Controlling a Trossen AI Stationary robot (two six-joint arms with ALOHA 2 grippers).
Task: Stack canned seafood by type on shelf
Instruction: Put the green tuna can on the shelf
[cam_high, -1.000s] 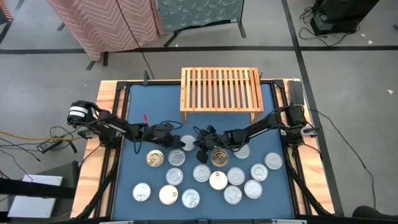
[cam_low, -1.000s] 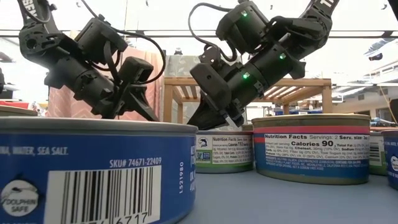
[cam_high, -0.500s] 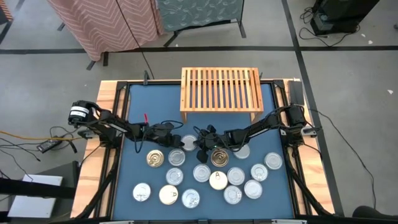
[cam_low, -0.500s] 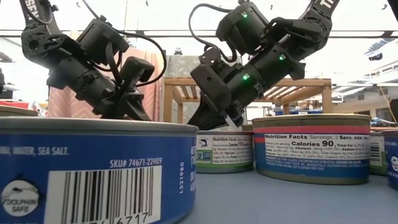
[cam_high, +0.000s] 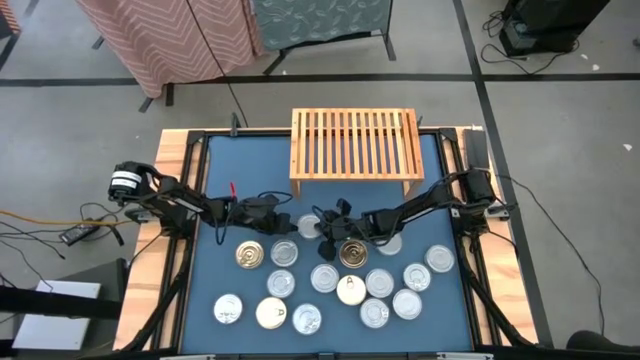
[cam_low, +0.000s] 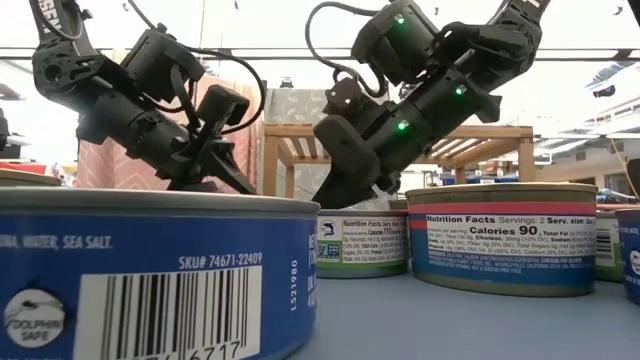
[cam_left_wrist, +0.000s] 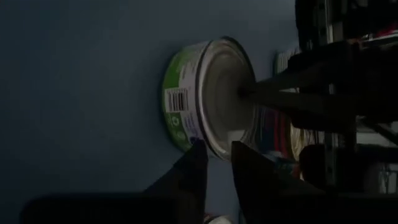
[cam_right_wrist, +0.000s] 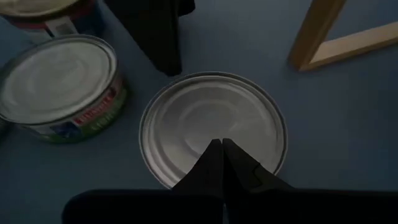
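With the shelf (cam_high: 355, 146) bare, step one: left gripper (cam_left_wrist: 216, 163) is at a can's (cam_left_wrist: 202, 93) rim, jaws narrow; right gripper (cam_right_wrist: 222, 148) (closed) pins its lid. Next: lift.

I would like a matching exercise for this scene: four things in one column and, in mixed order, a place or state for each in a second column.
Things:
1. wooden shelf
2. right hand
3. gold-topped can
4. left hand

Places or states:
a. at the table's far edge, nothing on top
b. among the silver-topped cans, beside the right arm
c. shut, tips on a silver can lid
d. tips at the rim of a green-labelled can

Pairs: 1-a, 2-c, 3-b, 4-d
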